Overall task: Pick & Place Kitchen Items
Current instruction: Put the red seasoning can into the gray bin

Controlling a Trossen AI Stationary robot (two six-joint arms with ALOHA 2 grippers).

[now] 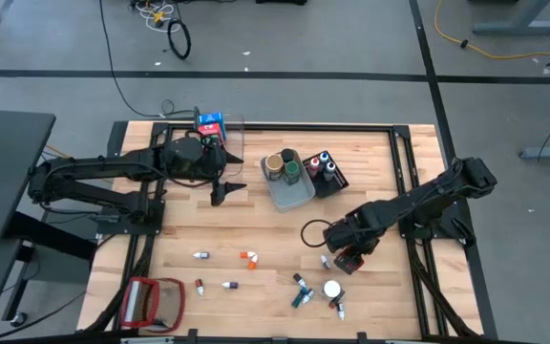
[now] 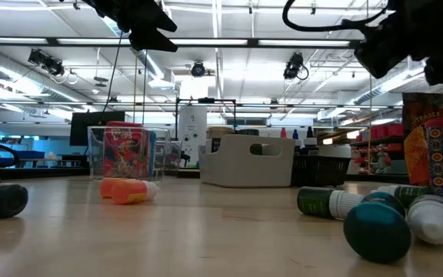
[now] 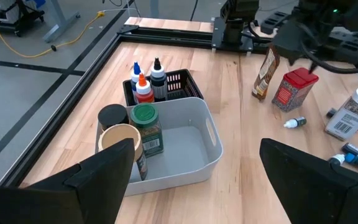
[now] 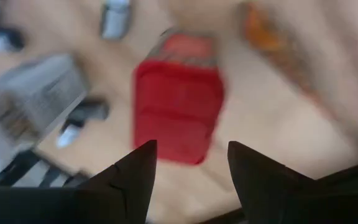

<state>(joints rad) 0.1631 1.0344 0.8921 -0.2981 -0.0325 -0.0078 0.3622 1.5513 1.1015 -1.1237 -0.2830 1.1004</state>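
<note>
Right of centre in the high view, the right gripper (image 1: 349,256) hangs with jaws apart above a red-capped jar (image 1: 352,261), not gripping it. Upper left, the left gripper (image 1: 227,188) waits wide open beside the grey bin (image 1: 290,194) holding jars.

A grey bin (image 1: 292,194), black bin (image 1: 337,181) and red-framed object (image 1: 154,303) share the table (image 1: 256,239).

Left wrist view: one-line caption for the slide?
Open left gripper faces grey bin holding three jars; black bin of small bottles behind.
</note>
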